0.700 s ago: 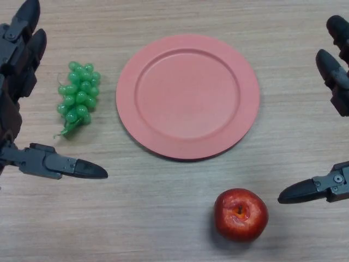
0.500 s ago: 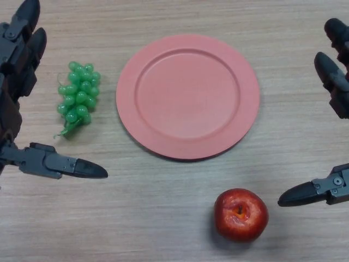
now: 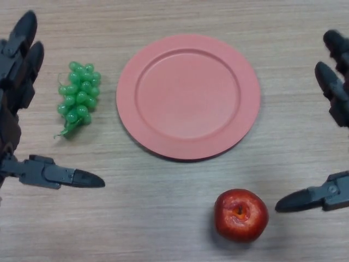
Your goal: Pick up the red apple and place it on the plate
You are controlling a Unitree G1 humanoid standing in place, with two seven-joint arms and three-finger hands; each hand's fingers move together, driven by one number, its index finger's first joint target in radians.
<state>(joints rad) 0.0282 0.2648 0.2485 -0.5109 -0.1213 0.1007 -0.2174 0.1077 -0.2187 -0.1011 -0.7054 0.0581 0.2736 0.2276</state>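
Note:
A red apple point(image 3: 240, 214) sits stem-up on the wooden table near the front, right of centre. A salmon-pink plate point(image 3: 126, 87) lies empty in the middle, behind the apple. My right hand point(image 3: 334, 93) is open at the right edge, its thumb pointing left and ending a short way right of the apple, not touching it. My left hand point(image 3: 17, 76) is open at the left edge, far from the apple.
A bunch of green grapes point(image 3: 78, 96) lies left of the plate, between the plate and my left hand.
Both hands have moved down slightly. The right thumb has dropped a little lower beside the apple. Apple, plate and grapes have not moved.

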